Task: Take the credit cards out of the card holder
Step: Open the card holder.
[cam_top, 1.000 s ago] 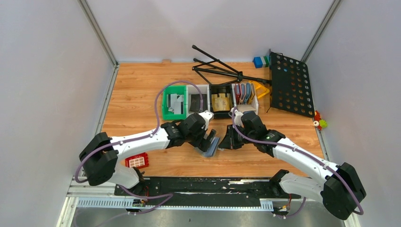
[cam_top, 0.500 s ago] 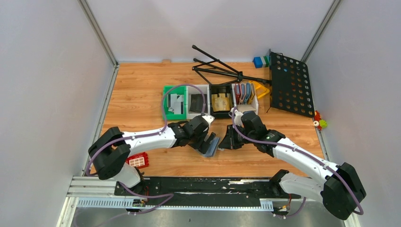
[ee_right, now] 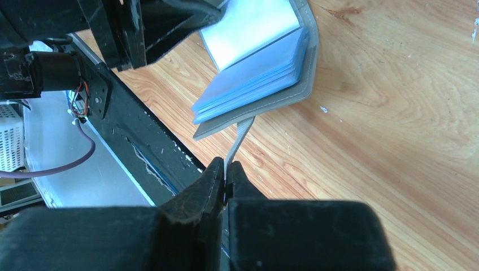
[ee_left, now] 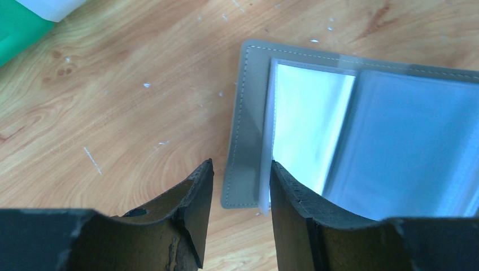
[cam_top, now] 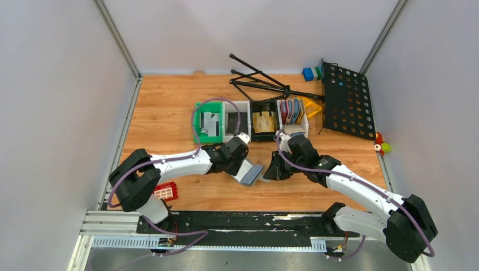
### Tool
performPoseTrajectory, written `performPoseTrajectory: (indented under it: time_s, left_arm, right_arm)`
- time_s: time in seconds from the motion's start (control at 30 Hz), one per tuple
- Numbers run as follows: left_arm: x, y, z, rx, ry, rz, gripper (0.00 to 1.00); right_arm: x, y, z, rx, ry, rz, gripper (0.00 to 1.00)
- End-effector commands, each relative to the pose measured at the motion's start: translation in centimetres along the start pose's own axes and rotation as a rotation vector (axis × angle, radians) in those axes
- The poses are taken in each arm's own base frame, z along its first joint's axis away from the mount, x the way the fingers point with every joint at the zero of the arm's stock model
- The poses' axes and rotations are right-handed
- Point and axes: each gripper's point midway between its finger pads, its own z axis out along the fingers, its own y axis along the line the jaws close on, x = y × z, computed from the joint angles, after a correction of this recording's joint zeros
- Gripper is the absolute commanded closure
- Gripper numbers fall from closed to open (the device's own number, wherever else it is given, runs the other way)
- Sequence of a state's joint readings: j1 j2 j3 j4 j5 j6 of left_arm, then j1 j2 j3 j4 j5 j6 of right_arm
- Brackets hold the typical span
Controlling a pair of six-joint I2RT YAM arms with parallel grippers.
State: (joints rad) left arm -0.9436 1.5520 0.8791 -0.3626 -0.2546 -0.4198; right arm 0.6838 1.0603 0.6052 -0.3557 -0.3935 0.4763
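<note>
L gripper (ee_left: 241, 165) hangs low over the table (ee_left: 113, 101), jaws part-spread w/ a clear gap. The holder (ee_left: 251, 84) lies open right below it: its grey corner shows btwn the fingers, and the edge of one clear sleeve (ee_left: 305, 118) touches one finger's inner face. It doesn't look clamped. R gripper (ee_right: 226, 167), on the holder's other side, is pressed tight on a thin grey flap of the holder, seen edge-on. The holder tilts up from that flap w/ its sleeves fanned. Beyond both grippers is a row of four bins: green bin (cam_top: 208, 139) w/ pale grey-white cards (cam_top: 210, 121); 2nd bin (cam_top: 236, 104) w/ a black flat item (cam_top: 233, 121); black bin (cam_top: 264, 104) w/ a tan-gold item (cam_top: 264, 121); end bin (cam_top: 305, 125) w/ red and blue holders (cam_top: 291, 111) standing in a row. In the top view the L fingertips are hidden under the wrist, and the holder is partly covered by both grippers. The L wrist view cuts off the holder's far half. The sleeves blur pale blue, so I can't tell what's in them.
</note>
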Motion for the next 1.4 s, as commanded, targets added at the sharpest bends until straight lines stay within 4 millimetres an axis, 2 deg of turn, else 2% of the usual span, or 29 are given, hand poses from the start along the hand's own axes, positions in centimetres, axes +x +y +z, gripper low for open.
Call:
performPoseTrajectory:
  time_s: [0.0,0.2,0.37,0.4,0.6,0.73,0.8,0.87,1.0,1.37]
  left_arm:
    - [-0.4,1.0,0.7,-0.042,-0.012,-0.016,0.53]
    - [0.3,0.3,1.6,-0.009,0.015,-0.008,0.62]
    - [1.2,-0.4,2.6,0.093,0.051,-0.061,0.65]
    - [1.5,-0.5,2.8,0.119,0.059,-0.08,0.66]
    - [2.9,-0.7,3.3,0.181,0.083,-0.128,0.67]
    - [3.6,-1.1,3.3,0.21,0.094,-0.139,0.68]
    - [3.7,-1.2,3.3,0.214,0.096,-0.142,0.69]
    - [3.8,-1.2,3.3,0.216,0.098,-0.142,0.69]
    - [4.0,-1.1,3.3,0.216,0.099,-0.145,0.69]
    - [5.0,-0.4,2.5,0.194,0.086,-0.185,0.71]
  right_arm:
    - [-1.4,0.6,-0.6,-0.01,-0.047,-0.041,1.0]
    - [-1.3,0.5,-0.3,-0.009,-0.039,-0.035,1.0]
    - [-1.1,-0.1,-0.1,0.015,-0.033,-0.023,1.0]
    - [-1.0,-0.3,-0.1,0.026,-0.027,-0.014,0.96]
    - [0.1,-2.3,0.7,0.083,-0.02,0.082,0.47]
    - [0.8,-2.5,1.8,0.065,-0.016,0.162,0.19]
    - [1.0,-2.8,2.2,0.073,-0.016,0.197,0.1]
    - [1.1,-3.0,2.4,0.076,-0.02,0.222,0.04]
    - [1.0,-2.8,3.0,0.046,-0.043,0.276,0.04]
    - [0.4,-3.7,4.2,0.076,-0.087,0.373,0.32]
